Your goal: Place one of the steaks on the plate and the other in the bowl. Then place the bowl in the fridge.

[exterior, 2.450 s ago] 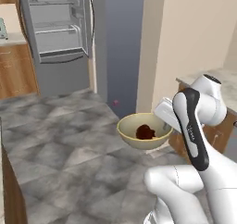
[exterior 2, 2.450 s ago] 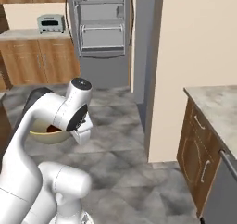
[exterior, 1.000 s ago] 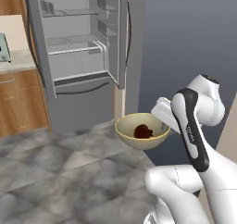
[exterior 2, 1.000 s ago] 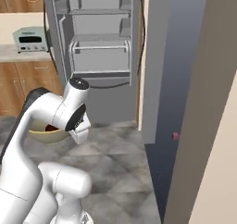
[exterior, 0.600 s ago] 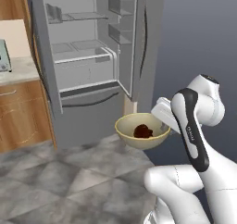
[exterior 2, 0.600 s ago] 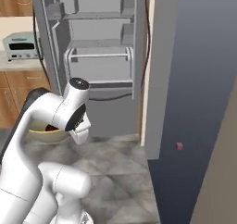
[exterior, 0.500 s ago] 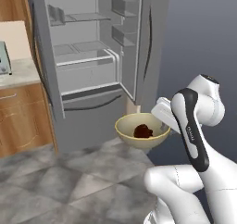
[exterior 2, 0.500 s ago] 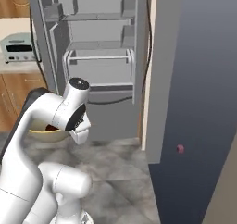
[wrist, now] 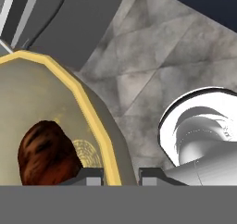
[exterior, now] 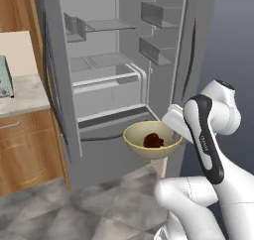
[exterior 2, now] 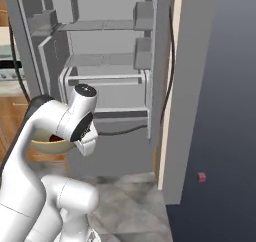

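Your gripper (wrist: 120,176) was clamped tight on the rim of the bowl (exterior: 149,141), one finger inside the wall and one outside. A steak (exterior: 153,141) lay in the bowl's bottom, just beside the inner finger. Beyond the hand, the fridge (exterior: 114,80) stood open, its shelves facing the held bowl.

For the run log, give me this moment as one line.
end effector: shut on bowl rim | bowl: held in the air, steak inside | fridge: doors open, ahead | stage: carrying bowl to fridge
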